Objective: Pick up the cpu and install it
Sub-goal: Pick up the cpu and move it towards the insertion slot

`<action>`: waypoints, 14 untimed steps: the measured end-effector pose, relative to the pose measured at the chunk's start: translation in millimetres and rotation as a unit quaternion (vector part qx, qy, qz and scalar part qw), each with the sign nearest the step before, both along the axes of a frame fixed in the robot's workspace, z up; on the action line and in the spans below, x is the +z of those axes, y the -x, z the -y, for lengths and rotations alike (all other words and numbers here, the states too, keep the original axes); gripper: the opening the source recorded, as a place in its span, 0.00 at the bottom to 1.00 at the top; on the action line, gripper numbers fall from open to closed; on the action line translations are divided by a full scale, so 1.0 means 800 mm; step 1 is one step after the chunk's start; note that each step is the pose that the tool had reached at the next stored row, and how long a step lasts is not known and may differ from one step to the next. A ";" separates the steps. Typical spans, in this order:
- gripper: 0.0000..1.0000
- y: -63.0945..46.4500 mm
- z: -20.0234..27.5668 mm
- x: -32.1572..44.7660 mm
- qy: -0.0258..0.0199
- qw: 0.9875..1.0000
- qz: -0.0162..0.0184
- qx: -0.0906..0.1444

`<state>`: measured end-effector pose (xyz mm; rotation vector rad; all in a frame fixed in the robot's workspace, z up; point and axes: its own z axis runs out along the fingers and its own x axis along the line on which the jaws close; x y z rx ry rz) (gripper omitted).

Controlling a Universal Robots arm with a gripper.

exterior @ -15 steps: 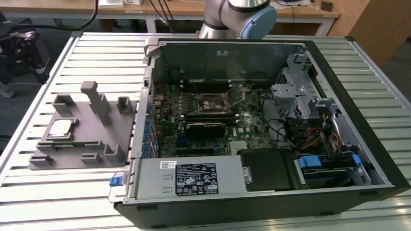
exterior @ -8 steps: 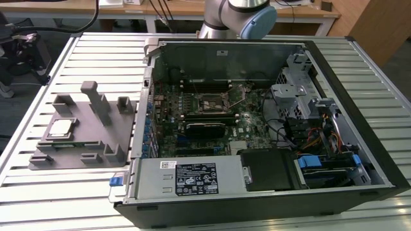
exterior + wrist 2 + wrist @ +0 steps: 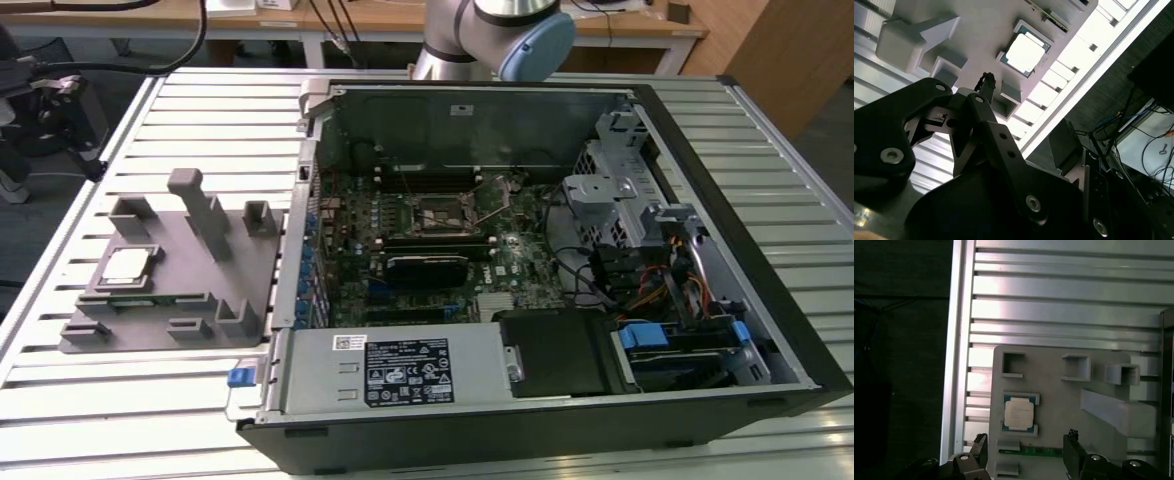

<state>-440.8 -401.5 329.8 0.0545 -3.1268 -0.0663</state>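
Note:
The cpu (image 3: 127, 265), a small square chip with a shiny silver top, lies flat in a recess of the grey tray (image 3: 160, 305) at the exterior view's left. Both wrist views look down on the cpu (image 3: 1018, 413) (image 3: 1025, 53) in the tray (image 3: 1054, 390). My gripper (image 3: 1026, 444) hangs above the tray, open, its two black fingertips (image 3: 1072, 439) spread wide with nothing between them. It is apart from the chip. The black socket frame (image 3: 454, 212) sits on the motherboard inside the open computer case (image 3: 747, 300).
Upright grey blocks (image 3: 200, 205) rise from the tray close to the chip. A green strip (image 3: 1029, 452) lies in a slot beside it. The slatted metal table's edge (image 3: 956, 340) runs along the tray, with dark floor beyond. Cables and a drive cage (image 3: 627, 215) crowd the case.

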 end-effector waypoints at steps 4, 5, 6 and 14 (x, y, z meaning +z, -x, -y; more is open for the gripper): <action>0.70 0.000 0.0000 -0.0027 0.000 1.000 0.000 0.000; 0.70 0.000 0.0000 -0.0034 0.000 1.000 0.000 0.001; 0.70 0.000 0.0000 -0.0040 0.000 1.000 0.000 0.001; 0.70 0.001 0.0000 -0.0101 0.000 1.000 0.000 0.001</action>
